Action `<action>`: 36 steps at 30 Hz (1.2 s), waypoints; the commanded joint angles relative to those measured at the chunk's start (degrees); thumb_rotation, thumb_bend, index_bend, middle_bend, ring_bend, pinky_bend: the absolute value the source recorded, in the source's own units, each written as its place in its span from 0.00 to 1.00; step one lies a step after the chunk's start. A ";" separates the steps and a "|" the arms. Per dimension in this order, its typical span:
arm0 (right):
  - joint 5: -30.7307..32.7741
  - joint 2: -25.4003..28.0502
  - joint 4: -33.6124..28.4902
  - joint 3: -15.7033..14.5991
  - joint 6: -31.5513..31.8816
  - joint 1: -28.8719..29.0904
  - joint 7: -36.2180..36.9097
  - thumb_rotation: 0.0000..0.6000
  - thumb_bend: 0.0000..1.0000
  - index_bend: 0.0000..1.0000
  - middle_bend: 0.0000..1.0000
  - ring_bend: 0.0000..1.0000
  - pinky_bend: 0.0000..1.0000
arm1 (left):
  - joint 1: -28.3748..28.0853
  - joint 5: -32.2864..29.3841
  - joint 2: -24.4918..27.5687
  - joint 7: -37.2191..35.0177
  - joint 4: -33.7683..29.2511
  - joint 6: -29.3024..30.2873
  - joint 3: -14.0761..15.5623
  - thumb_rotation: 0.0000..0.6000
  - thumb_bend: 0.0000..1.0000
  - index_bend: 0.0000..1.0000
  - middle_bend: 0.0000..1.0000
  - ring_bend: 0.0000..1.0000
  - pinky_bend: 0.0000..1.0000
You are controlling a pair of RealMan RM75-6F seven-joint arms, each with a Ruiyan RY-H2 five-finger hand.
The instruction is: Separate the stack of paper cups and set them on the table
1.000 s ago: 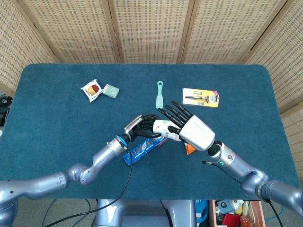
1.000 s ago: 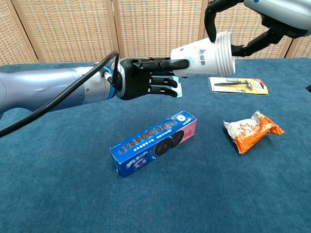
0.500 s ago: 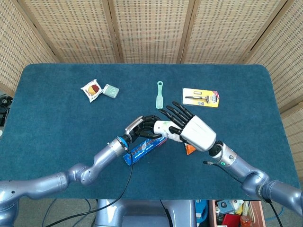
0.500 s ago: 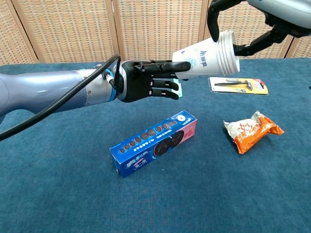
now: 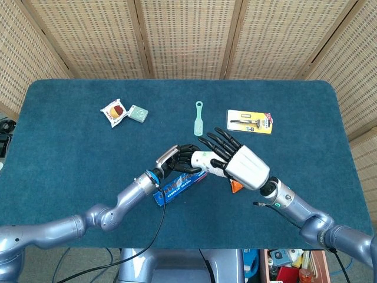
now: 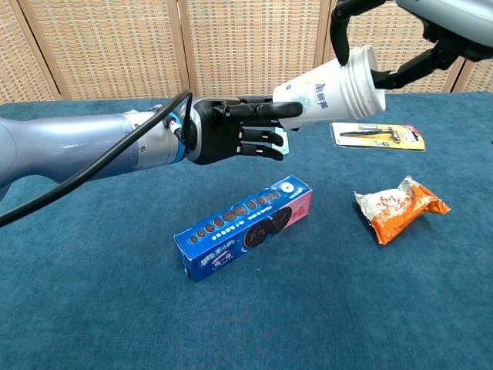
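A stack of white paper cups with blue lettering (image 6: pixel 335 87) is held sideways in the air above the blue carpeted desk (image 6: pixel 92 308), between two robot hands. The right robot hand (image 5: pixel 238 162) grips the wide rim end between its black thumb and one finger. The left robot hand (image 6: pixel 235 129) pinches the narrow base end, its fingers stretched along the cup's side.

Compared with a second ago, the right robot hand has drawn the rim end slightly to the right in the chest view, so the stack now tilts more steeply. The left robot hand has stayed almost in place. No gap between cups is visible yet, so the stack appears unseparated, and the pull apart seems to be just starting. No cup stands on the desk.

Below lie a long blue biscuit box (image 6: pixel 245 228) and an orange snack packet (image 6: pixel 399 206), unmoved.
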 commanded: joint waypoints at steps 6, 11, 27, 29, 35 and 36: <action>0.06 0.53 0.70 -0.20 1.15 -0.50 -0.15 1.00 0.59 0.71 0.10 0.05 0.06 | 0.49 0.15 0.66 -0.07 0.12 0.10 -0.46 1.00 0.24 0.52 0.54 0.57 0.50; -0.13 2.02 2.06 -0.98 3.26 -2.04 0.37 1.00 0.59 0.71 0.10 0.05 0.06 | 1.93 0.50 3.09 -0.39 1.14 0.10 -0.64 1.00 0.24 0.52 0.54 0.57 0.50; -3.56 11.16 5.42 -6.34 5.35 -6.36 -0.65 1.00 0.59 0.71 0.11 0.05 0.06 | 8.75 10.47 17.78 0.73 3.16 4.99 1.99 1.00 0.24 0.52 0.54 0.57 0.50; -5.10 12.74 5.44 -7.49 4.88 -6.35 -1.83 1.00 0.59 0.71 0.11 0.05 0.06 | 9.11 12.62 19.38 2.71 3.79 6.14 3.38 1.00 0.24 0.52 0.54 0.57 0.50; -11.44 19.80 2.20 -11.60 0.71 -4.77 -7.48 1.00 0.59 0.71 0.11 0.05 0.06 | 9.17 18.19 23.23 15.55 6.97 9.26 9.17 1.00 0.24 0.52 0.54 0.57 0.50; -12.16 20.77 1.34 -12.18 -0.34 -4.50 -8.28 1.00 0.59 0.71 0.11 0.05 0.06 | 9.07 18.34 23.51 18.53 7.36 9.63 9.84 1.00 0.24 0.52 0.54 0.57 0.50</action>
